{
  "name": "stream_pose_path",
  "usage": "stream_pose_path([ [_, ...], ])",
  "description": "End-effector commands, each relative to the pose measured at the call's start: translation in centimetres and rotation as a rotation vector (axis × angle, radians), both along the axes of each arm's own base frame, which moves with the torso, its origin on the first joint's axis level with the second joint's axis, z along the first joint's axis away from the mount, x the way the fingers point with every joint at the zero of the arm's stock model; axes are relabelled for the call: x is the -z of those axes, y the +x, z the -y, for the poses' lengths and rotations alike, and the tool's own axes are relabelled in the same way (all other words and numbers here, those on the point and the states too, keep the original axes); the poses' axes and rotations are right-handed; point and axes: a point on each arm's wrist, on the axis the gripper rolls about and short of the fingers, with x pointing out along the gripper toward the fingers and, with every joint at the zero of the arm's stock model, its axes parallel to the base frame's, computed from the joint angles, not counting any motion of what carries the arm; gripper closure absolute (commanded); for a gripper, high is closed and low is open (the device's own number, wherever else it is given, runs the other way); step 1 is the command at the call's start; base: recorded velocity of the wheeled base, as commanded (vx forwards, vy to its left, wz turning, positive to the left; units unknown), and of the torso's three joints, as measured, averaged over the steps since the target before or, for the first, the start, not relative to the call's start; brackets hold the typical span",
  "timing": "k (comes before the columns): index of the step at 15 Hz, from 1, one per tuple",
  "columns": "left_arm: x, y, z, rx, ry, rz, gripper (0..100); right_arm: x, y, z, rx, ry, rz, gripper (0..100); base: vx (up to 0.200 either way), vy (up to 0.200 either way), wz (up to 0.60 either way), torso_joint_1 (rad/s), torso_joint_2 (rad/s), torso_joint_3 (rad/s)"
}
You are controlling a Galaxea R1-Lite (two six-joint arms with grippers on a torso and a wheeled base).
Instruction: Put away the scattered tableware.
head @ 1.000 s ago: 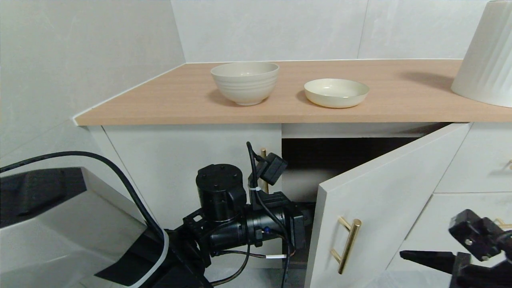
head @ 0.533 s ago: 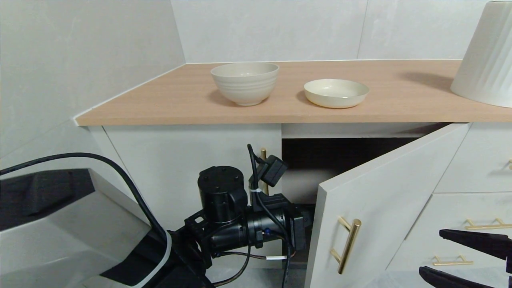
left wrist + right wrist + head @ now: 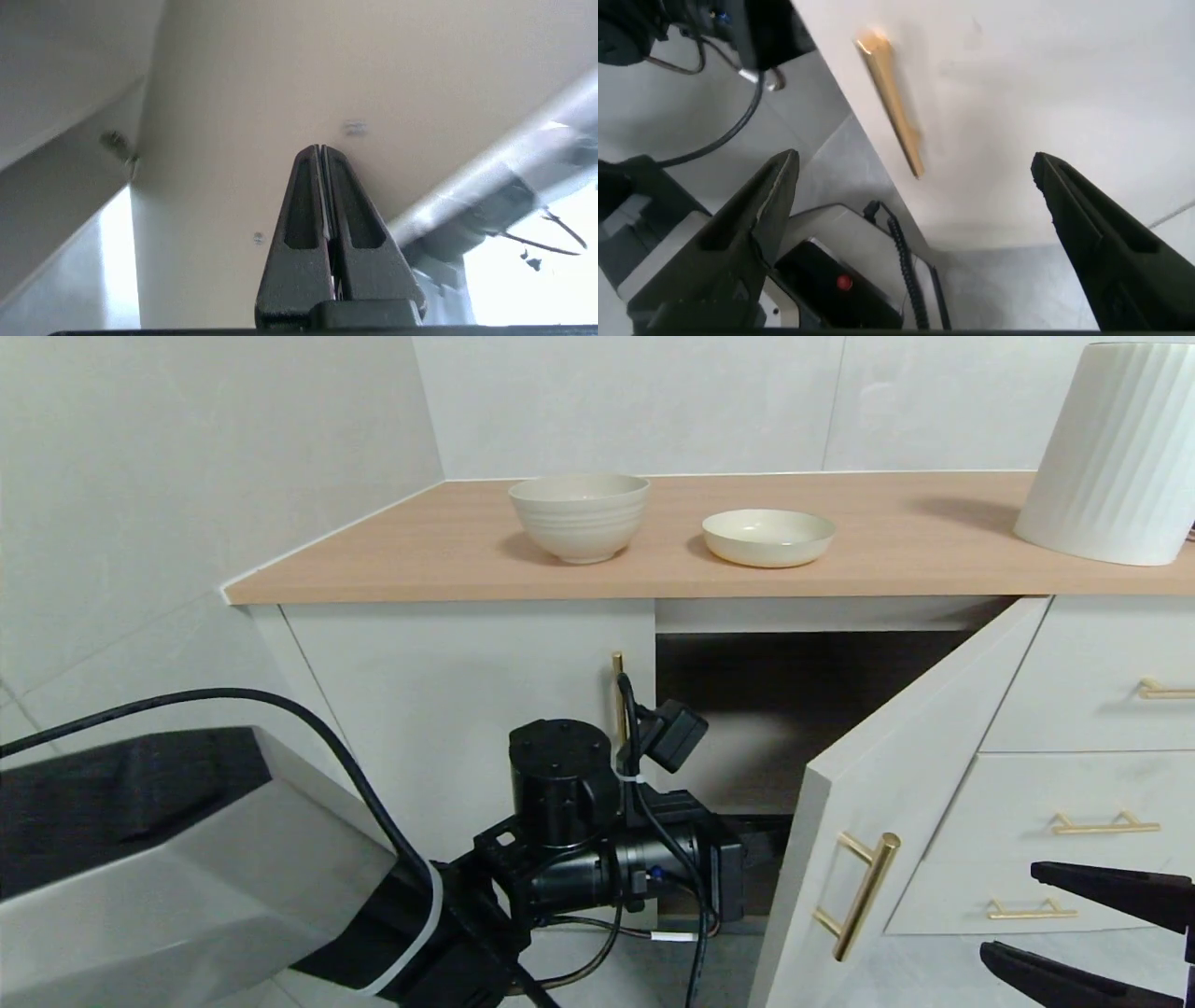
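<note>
While deep bowl (image 3: 579,516) and shallow dish (image 3: 767,537) sit apart mid-countertop (image 3: 439,565) (free gap between, ribbed white shade (image 3: 1111,457) well right), cabinet door (image 3: 896,775) below hangs open, dark bay exposed. Left gripper (image 3: 319,163) fingers pressed together, empty. Right gripper (image 3: 1008,909) spread wide, empty, near the door's gold handle (image 3: 859,894). Pale tiled walls behind.

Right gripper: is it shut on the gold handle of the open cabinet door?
No, the right gripper is open, its fingers spread wide and touching nothing, with the gold handle seen beyond the gap between them.
</note>
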Motion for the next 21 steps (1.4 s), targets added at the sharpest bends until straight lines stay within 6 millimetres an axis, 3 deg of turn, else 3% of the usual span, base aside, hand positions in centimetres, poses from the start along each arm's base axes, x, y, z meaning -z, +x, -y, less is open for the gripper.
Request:
stream_pose_path([
  [1, 1.1, 0.8, 1.1, 0.001, 0.014, -0.014, 100, -0.1, 0.1, 0.1, 0.015, 0.002, 0.003, 0, 0.000, 0.000, 0.00, 0.000, 0.00, 0.000],
  [9, -0.8, 1.1, 1.9, 0.004, 0.023, -0.047, 100, -0.9, 0.0, 0.4, 0.033, 0.022, 0.035, 0, 0.000, 0.000, 0.00, 0.000, 0.00, 0.000],
  [11, -1.4, 1.2, 2.5, 0.008, -0.003, -0.079, 100, -1.1, -0.1, 0.6, 0.044, 0.031, 0.049, 0, -0.200, 0.000, 0.00, 0.000, 0.00, 0.005],
  [15, -1.7, 1.7, 3.1, 0.010, 0.006, -0.095, 100, -2.1, -0.3, 1.1, 0.073, 0.056, 0.092, 0, -0.050, 0.000, 0.00, 0.002, 0.00, -0.001],
  [21, -1.9, 0.9, 3.7, 0.033, 0.005, -0.094, 100, -2.8, -0.3, 1.4, 0.095, 0.069, 0.116, 0, 0.000, 0.000, 0.00, 0.000, 0.00, 0.000],
])
